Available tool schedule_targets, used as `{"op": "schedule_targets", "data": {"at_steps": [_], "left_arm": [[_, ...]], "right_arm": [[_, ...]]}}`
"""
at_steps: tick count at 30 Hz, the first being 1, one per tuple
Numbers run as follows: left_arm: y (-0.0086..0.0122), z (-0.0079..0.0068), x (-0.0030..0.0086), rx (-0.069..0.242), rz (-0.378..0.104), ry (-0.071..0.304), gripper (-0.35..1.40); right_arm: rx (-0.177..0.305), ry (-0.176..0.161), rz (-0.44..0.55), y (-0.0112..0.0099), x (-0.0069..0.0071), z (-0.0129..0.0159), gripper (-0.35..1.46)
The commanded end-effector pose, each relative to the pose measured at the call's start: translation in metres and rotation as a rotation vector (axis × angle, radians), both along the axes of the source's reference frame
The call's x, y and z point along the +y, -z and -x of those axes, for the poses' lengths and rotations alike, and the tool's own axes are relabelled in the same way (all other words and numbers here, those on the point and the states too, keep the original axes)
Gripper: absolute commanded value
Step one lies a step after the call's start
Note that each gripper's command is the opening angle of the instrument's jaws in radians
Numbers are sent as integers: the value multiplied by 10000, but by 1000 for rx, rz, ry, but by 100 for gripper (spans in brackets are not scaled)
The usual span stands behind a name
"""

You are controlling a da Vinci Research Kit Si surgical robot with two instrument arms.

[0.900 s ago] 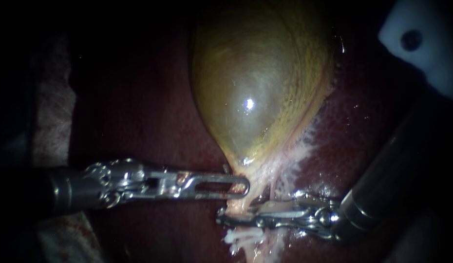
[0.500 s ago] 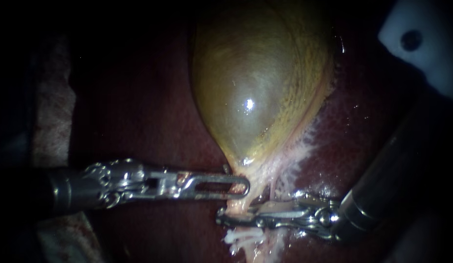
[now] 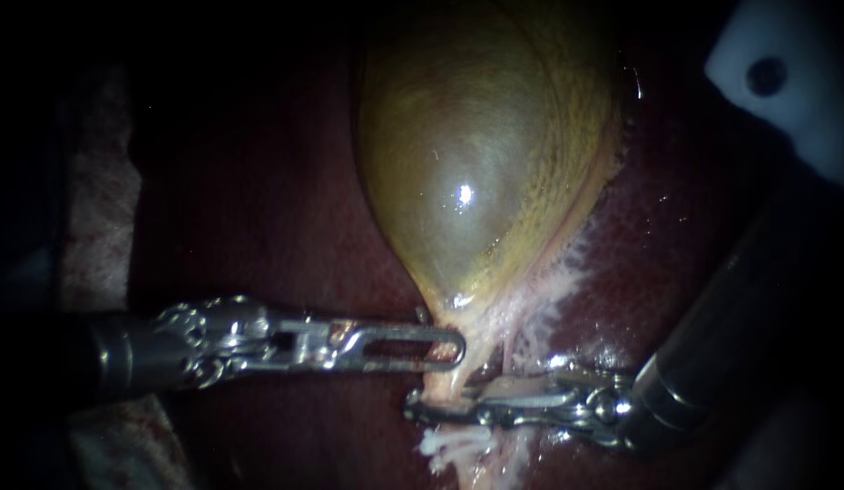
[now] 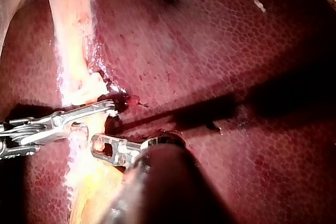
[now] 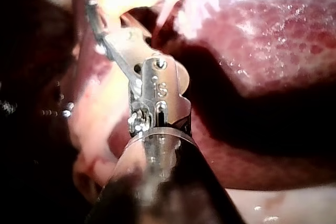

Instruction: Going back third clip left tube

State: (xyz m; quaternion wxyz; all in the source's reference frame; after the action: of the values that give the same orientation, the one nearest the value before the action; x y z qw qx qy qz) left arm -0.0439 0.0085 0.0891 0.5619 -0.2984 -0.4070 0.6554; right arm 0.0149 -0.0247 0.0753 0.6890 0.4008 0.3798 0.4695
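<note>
One tube [image 3: 443, 383] lies across right instrument [image 3: 420, 408] tip.

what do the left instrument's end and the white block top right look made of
Left instrument: the end looks like bare polished metal, silvery with sharp glints. White block: probably matte plastic, evenly white, no glints, one dark round hole; not certain.
</note>
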Motion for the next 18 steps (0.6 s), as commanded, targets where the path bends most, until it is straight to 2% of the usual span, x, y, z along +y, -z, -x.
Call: {"op": "schedule_targets", "data": {"at_steps": [1, 8, 18], "left_arm": [[1, 0, 0, 0, -1, 0, -35], [2, 0, 1, 0, -2, 0, -35], [4, -1, 1, 0, -3, 0, -35]], "right_arm": [[0, 1, 2, 0, 1, 1, 30], [10, 25, 49, 1, 0, 2, 48], [21, 50, 90, 7, 0, 8, 51]]}}
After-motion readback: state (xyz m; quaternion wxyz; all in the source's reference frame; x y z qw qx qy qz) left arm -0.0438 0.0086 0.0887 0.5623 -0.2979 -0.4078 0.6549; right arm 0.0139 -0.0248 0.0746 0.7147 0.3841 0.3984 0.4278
